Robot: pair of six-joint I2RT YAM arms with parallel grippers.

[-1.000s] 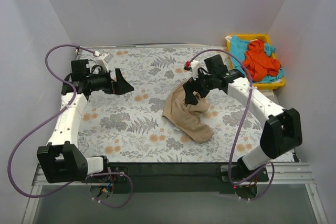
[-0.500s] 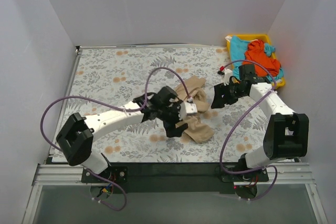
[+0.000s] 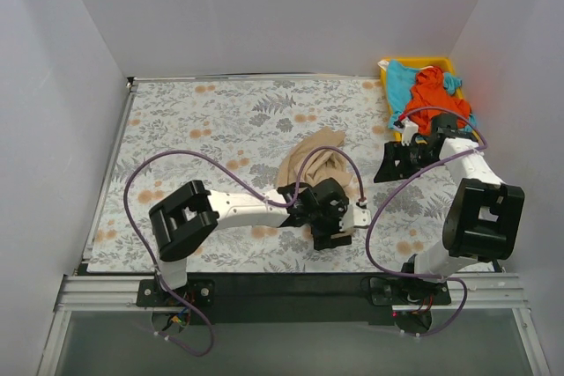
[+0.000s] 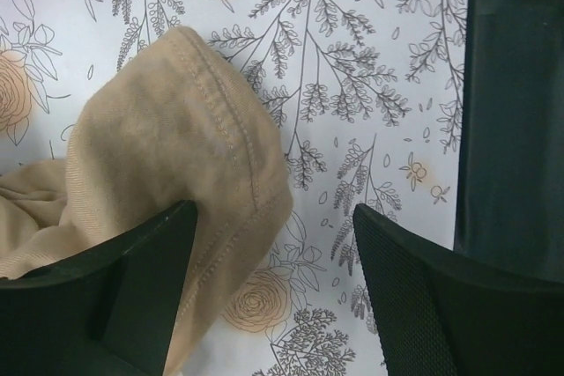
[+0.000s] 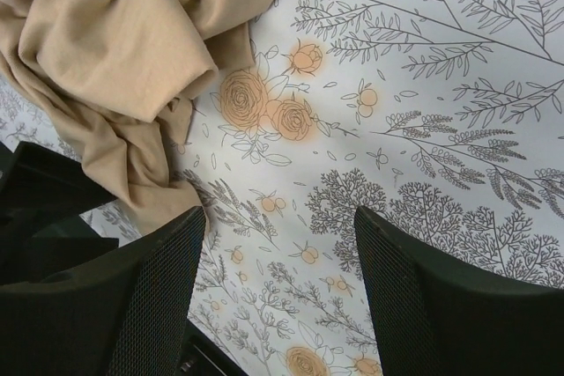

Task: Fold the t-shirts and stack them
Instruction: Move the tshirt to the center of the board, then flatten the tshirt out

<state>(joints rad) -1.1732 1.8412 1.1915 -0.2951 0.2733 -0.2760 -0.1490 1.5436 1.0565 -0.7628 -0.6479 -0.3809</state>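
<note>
1. Far left: bare floral worktop (image 3: 194, 129), running from the left wall (image 3: 53, 147) in to mid-table. Plenty of open room there for spreading a shirt flat.
2. Left of centre: purple cable (image 3: 176, 160) looping above the print behind the outstretched left arm. Worth minding on any sweep back that way.
3. Centre, toward the near edge: tan t-shirt (image 3: 313, 165), crumpled in a heap, neither spread nor folded. Little spare worktop between the heap and the near edge.
4. At the heap's near right corner: left gripper (image 4: 273, 217), low, jaws apart. Stitched hem lying partly between them, one finger (image 4: 132, 297) in front of the cloth, nothing pinched yet.
5. Step in hand, by judgement: taking hold of the tan shirt's edge to open it out. Folding not begun.
6. Next move likely calls for closing on the hem alone, lifting, then drawing the cloth away from the near edge into the free room. Probably needs a second corner held as well.
7. Just right of the heap: right gripper (image 5: 280, 217), jaws apart over bare print, holding nothing. Cloth off to one side in the wrist view, not touching.
8. Far right, back corner: yellow tray (image 3: 464, 139) hard by the right wall. Orange-red t-shirt (image 3: 434, 99) bunched on top of turquoise-blue t-shirt (image 3: 401, 77), both waiting. Tight quarters there for the right arm.
</note>
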